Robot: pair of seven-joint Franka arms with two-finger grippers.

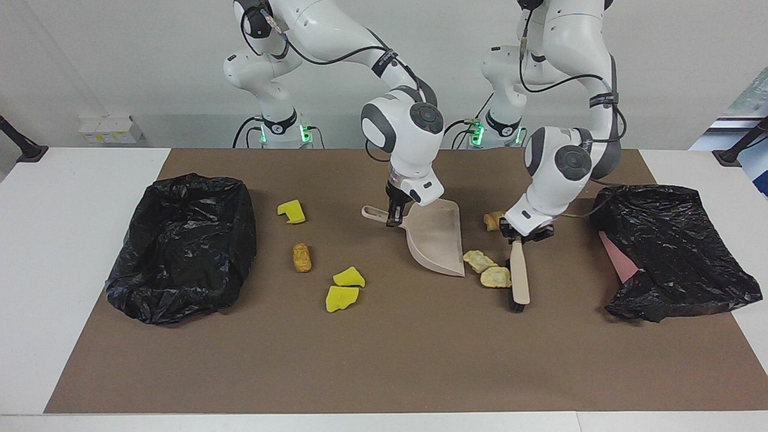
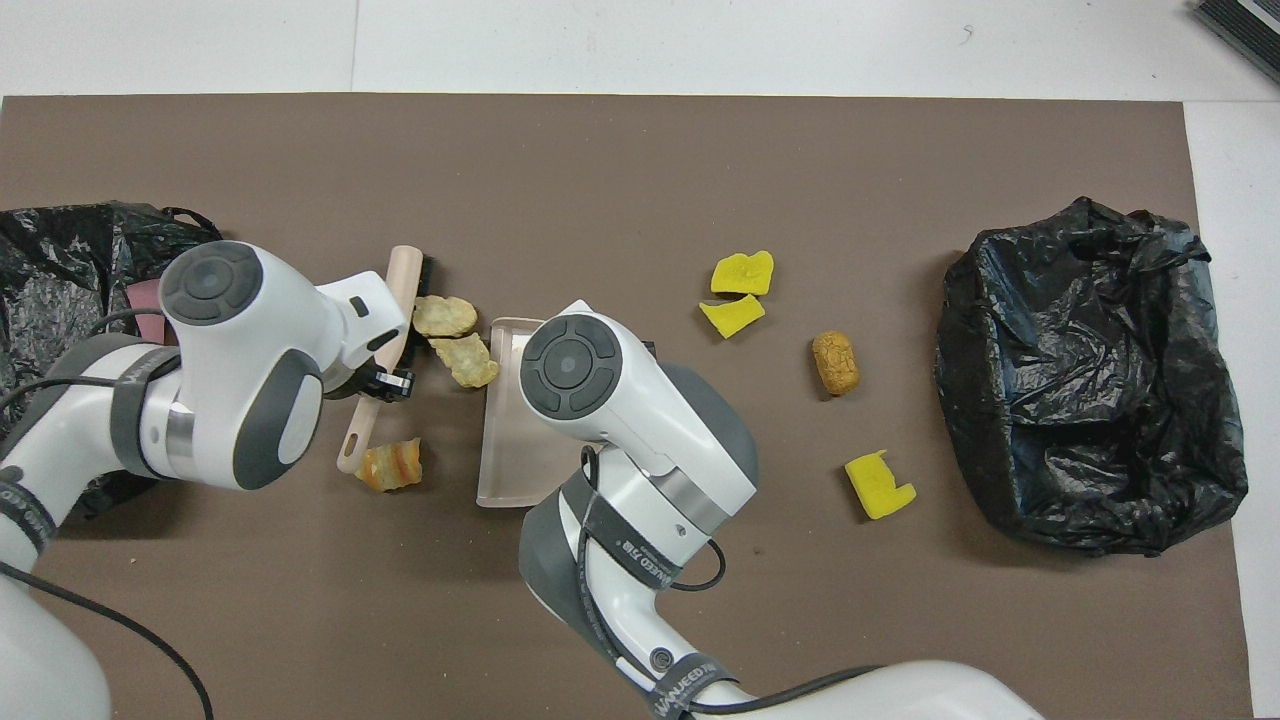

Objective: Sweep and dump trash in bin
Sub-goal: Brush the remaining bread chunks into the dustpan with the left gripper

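Left pincer (image 1: 517, 235) presses brush (image 1: 518, 277) against lumps (image 1: 495, 277).

Overhead view: the right arm's wrist hides the dustpan (image 2: 497, 440) handle and most of its tray; the left arm covers part of the brush (image 2: 398, 300) handle. The bin bag (image 2: 60, 270) at the mat's left-arm end is cut by the picture's edge.

A brown mat (image 1: 384, 360) covers the white bench (image 1: 54, 252); a pink sheet (image 1: 618, 258) peeks out around 3 o'clock.
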